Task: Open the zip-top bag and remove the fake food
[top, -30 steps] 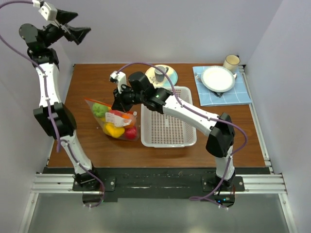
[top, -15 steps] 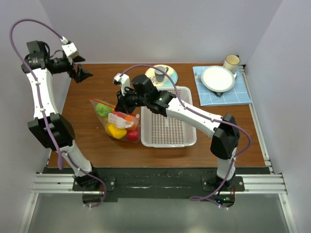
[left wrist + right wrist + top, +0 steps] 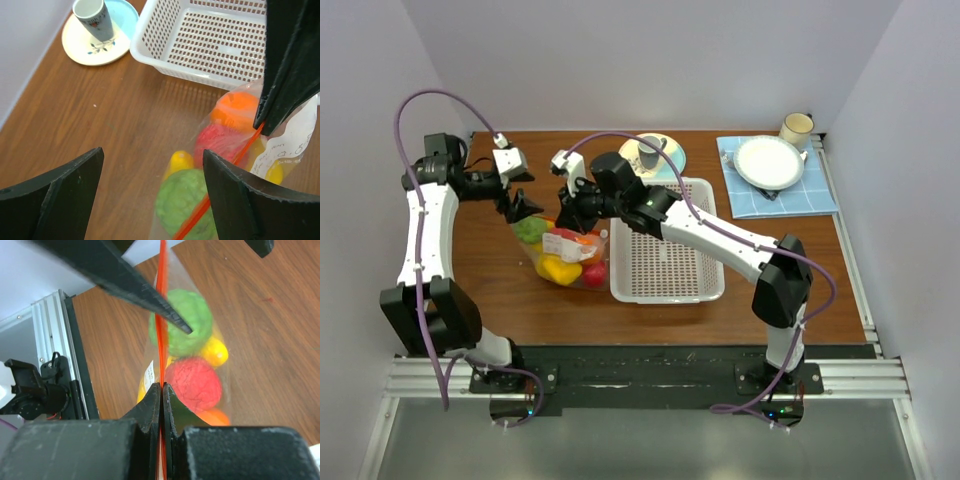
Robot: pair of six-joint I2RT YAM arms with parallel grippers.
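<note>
The clear zip-top bag stands on the table left of the basket, with the fake food inside: green, yellow, red and orange pieces. My right gripper is shut on the bag's orange-red zip strip and holds its top edge up. My left gripper is open, just left of the bag's top, its jaws straddling the green piece and the strip's end. The right wrist view shows the green, yellow and red pieces through the plastic.
A white perforated basket stands right of the bag. Behind it a small cup sits on a saucer. At the back right a white plate lies on a blue cloth, with a mug beside it.
My left arm swung down from high at the back left to the bag's left top edge. My right gripper kept its hold on the strip and stayed in place.
</note>
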